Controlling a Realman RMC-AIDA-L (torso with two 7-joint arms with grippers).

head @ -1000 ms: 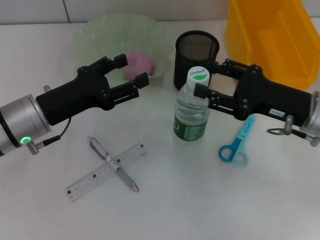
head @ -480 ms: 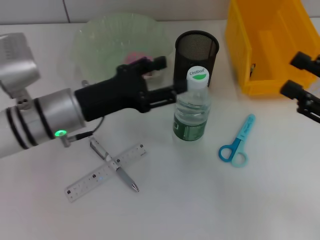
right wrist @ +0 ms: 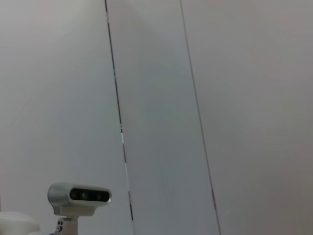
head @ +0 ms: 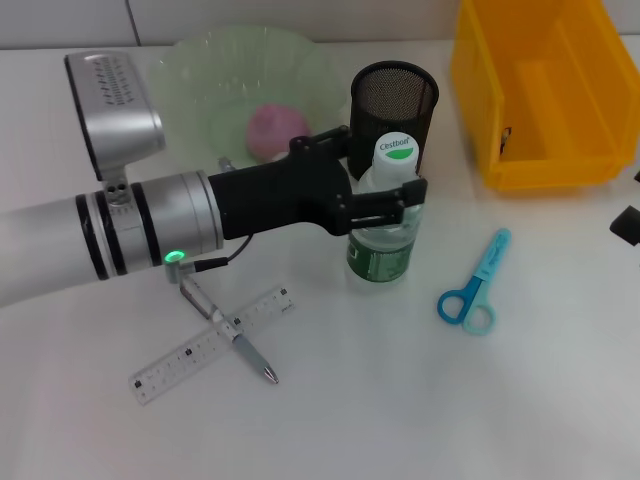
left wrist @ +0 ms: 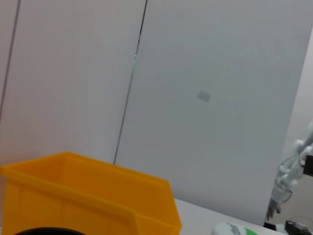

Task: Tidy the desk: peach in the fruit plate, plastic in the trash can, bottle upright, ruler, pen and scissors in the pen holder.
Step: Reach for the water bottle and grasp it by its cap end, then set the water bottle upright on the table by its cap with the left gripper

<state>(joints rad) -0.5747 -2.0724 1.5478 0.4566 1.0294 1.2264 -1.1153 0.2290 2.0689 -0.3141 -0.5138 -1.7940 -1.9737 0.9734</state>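
Between the parted jaws of the left gripper (head: 385,195) stands the upright bottle (head: 383,226), seemingly not yet squeezed at its upper body; thin, slippery, part-filled plastic, it should suit a gentle hold there.

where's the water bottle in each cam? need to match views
Head view: bottle stands upright at centre, in front of the black mesh pen holder, with the left gripper around its neck.
Left wrist view: only the white and green cap shows, at the bottom edge.
Right wrist view: not in it; only wall panels and a camera.
Shared landmark: the yellow bin, also in the left wrist view.
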